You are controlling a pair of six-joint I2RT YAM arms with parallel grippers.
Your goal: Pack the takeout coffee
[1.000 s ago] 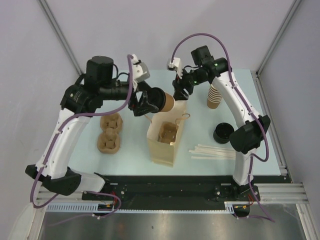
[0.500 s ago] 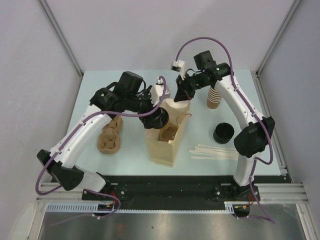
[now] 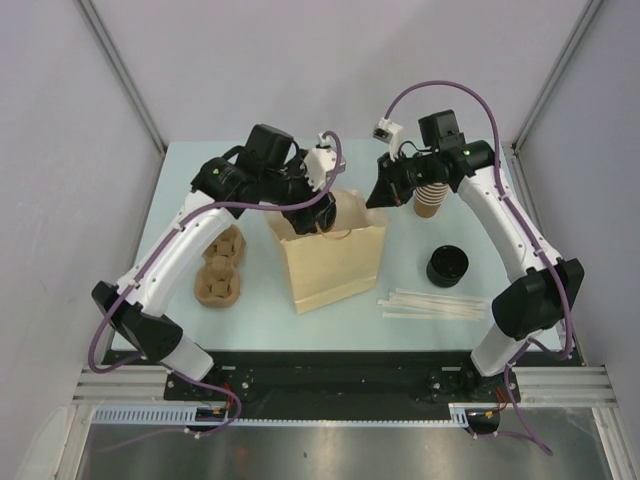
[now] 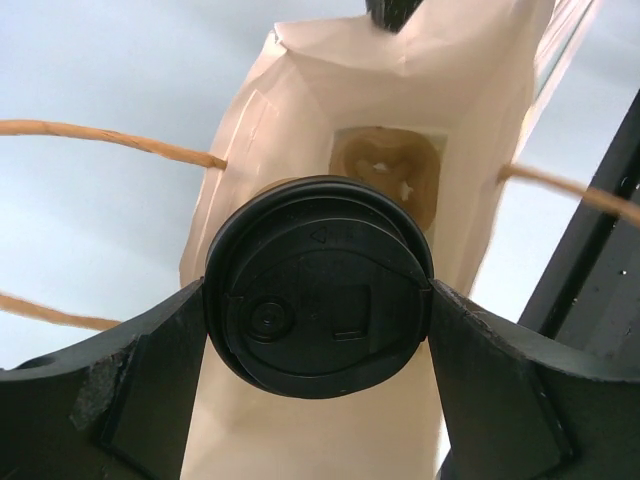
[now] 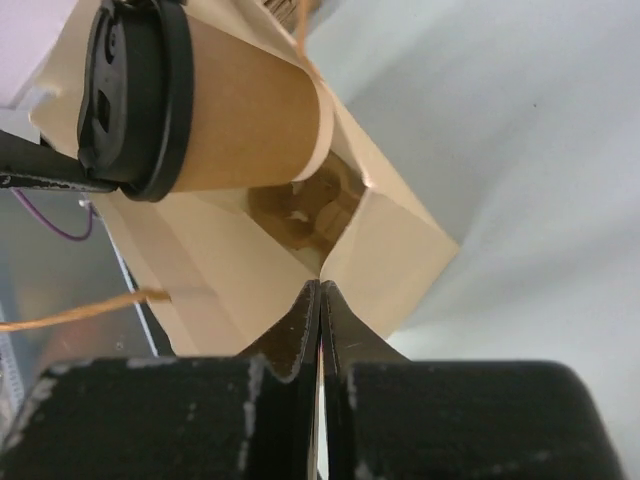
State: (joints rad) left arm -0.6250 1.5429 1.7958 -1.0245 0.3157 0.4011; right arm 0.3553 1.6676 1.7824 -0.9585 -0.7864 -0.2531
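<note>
The takeout coffee (image 5: 240, 110), a tan paper cup with a black lid (image 4: 320, 285), hangs tilted at the open mouth of the brown paper bag (image 3: 330, 262). My left gripper (image 4: 320, 292) is shut on it, one finger at each side of the lid. Deep in the bag lies a moulded cup carrier (image 4: 390, 175). In the top view my left gripper (image 3: 318, 213) is over the bag's mouth. My right gripper (image 5: 322, 288) is shut on the bag's rim at its folded right corner; from above my right gripper (image 3: 378, 196) sits at the bag's upper right.
A stack of lidless tan cups (image 3: 430, 198) stands right behind the right gripper. Black lids (image 3: 447, 266) sit at the right, with white straws (image 3: 435, 303) in front of them. Two brown cup carriers (image 3: 220, 265) lie left of the bag.
My left arm lowered the coffee to the bag's mouth. My right gripper shut on the bag's rim and drew it right; the bag now stands wider and turned.
</note>
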